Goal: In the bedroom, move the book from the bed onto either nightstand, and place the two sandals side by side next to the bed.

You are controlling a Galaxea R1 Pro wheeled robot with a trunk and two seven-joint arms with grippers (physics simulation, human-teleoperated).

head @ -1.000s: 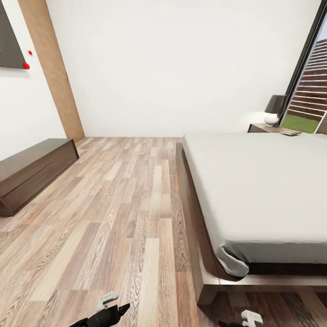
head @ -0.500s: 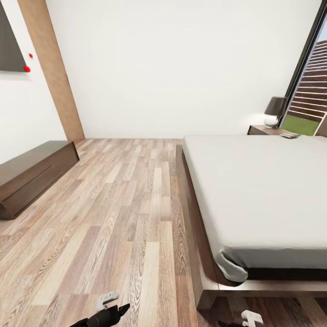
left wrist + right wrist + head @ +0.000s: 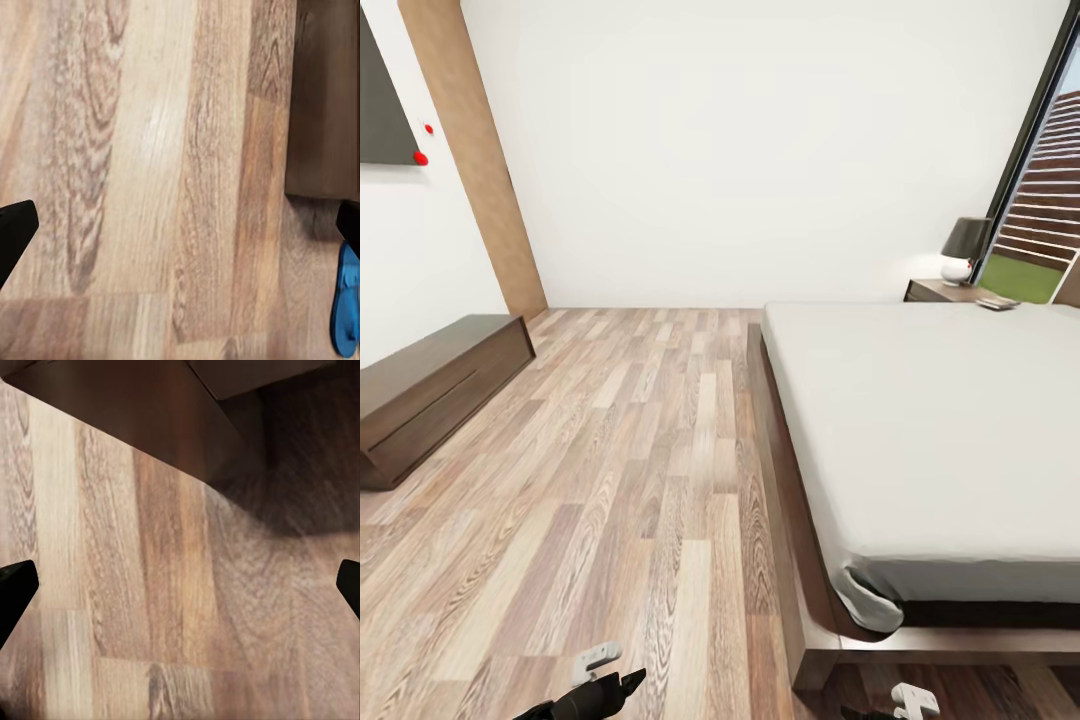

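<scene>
Both arms low over plank floor (image 3: 610,450), each pincer spread wide, empty. Blue sandal (image 3: 346,300) on floor beside left pincer (image 3: 180,232); bed (image 3: 940,430) right.

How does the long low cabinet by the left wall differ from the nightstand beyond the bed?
The cabinet is long and its top is bare; the nightstand looks small and carries a lamp. The cabinet stands apart from the bed; the nightstand sits at its far corner. Both are dark brown wood.

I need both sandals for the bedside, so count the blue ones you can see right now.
1. A blue sandal lies on the wood floor, at the edge of the left wrist view. The second may be out of view.
</scene>
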